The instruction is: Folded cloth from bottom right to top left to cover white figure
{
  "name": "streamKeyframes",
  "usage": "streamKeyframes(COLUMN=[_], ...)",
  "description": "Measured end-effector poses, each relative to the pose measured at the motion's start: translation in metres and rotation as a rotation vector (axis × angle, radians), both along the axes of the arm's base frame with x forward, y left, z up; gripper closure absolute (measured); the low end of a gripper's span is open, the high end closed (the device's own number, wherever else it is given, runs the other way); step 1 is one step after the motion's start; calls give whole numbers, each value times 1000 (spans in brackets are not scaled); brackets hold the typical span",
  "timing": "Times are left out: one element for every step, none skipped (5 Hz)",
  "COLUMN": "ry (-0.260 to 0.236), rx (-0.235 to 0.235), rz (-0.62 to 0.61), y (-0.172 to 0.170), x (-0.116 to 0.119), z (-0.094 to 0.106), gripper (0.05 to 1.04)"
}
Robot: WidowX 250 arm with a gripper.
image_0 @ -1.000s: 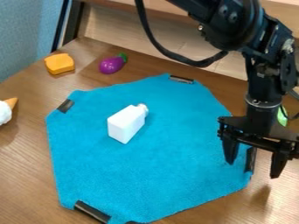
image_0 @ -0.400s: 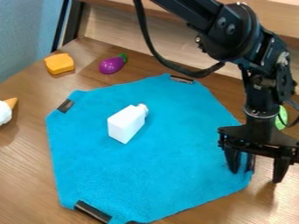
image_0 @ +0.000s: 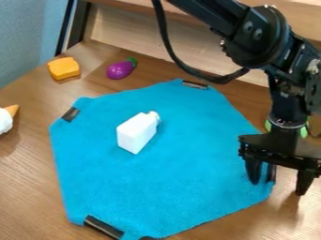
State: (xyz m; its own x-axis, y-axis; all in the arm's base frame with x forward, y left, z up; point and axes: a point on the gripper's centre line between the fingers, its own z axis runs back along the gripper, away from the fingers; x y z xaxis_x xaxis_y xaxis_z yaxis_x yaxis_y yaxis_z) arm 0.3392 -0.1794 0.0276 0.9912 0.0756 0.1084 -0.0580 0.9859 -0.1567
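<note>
1. While the brown wooden table [image_0: 25, 187] carries the whole scene, I judge the job to be only at its start: the fold isn't made, and what I see is preparation for it.

2. The bright blue, soft fabric cloth [image_0: 188, 183] lies spread out on the tabletop, its right-hand edge under the robot. No flap crosses its middle, so the entire fold from bottom right to top left is left to do.

3. The jointed black robot arm [image_0: 254, 40] comes in from the top edge and hangs down at the right.

4. At its end, the black two-finger gripper [image_0: 279, 180] is open, its fingers wide apart: one over the cloth, the other beyond its edge. I can't make out any fabric pinched, so the grip looks to me like the next thing needed, then the lift and the carry across.

5. The white, block-bodied bottle with a rounded cap [image_0: 137, 133], which I take for the white figure, lies on the cloth, left of its middle, fully uncovered.

6. A narrow black strip [image_0: 271, 173] sits at the cloth's right edge, between the fingers; that seems the likely place to take hold.
</note>
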Motion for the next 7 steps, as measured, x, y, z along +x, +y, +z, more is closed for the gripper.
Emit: streamKeyframes(ry=[-1,1,7,20,37,51,50], rx=[11,19,19,17,-6,-21,-27], rz=[17,31,35,39,40,-3,-77], y=[1,3,2,3,3,3,6], x=[3,2,3,-1,-5,-13,-23], z=[-2,-3,-4,-5,-5,-2,22], gripper=[133,402,687,899,1007,1026,1028])
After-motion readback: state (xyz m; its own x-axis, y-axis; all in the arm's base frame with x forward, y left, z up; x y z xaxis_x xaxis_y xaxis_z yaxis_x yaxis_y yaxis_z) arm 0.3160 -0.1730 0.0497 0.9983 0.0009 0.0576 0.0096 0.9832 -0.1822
